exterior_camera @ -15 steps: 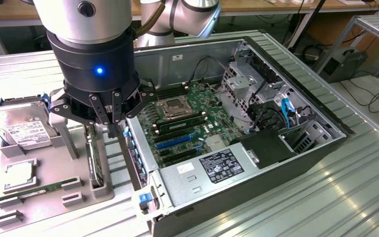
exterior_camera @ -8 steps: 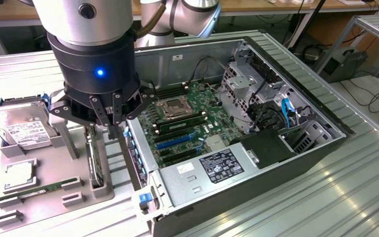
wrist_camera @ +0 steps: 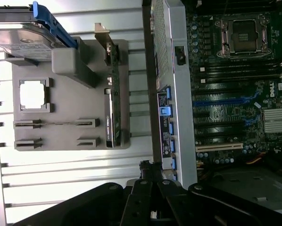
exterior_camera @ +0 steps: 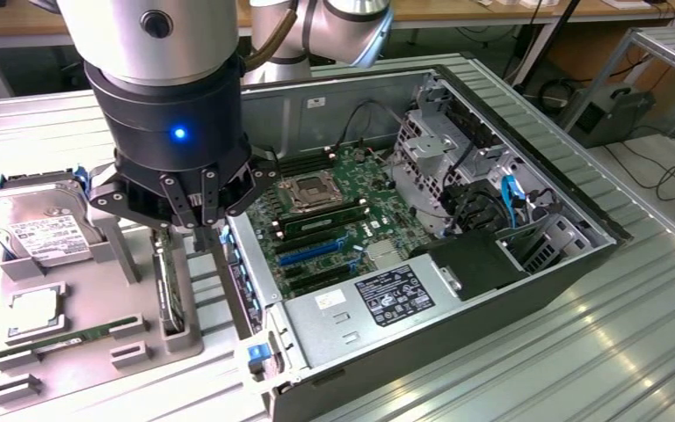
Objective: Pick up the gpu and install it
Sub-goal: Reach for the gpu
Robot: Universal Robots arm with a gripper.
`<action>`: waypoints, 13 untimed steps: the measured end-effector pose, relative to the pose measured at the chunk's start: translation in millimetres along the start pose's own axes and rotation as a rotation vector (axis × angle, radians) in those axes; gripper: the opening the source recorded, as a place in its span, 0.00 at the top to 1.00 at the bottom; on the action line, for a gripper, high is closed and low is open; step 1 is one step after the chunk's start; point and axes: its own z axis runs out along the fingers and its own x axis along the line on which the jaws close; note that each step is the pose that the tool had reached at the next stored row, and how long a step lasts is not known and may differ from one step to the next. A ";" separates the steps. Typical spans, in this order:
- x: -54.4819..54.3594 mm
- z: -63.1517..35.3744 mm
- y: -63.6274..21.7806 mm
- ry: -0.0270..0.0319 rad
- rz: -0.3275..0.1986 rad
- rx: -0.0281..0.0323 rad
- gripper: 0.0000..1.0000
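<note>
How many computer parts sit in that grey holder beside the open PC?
4: hard drive propped at one end, square chip beside it, thin memory stick past the chip, gpu on edge along the side nearest the case. None looks hidden.

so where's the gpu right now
The gpu stands on edge in the grey tray at the exterior view's left, on the tray's side nearest the open computer case, close to the shut gripper.
</note>
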 end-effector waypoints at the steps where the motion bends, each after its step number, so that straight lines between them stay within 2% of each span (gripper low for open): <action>1: 0.0 0.0 -0.4 0.0000 0.000 0.0000 0.89; 13: -0.4 0.2 -4.7 0.0000 0.000 0.0000 0.89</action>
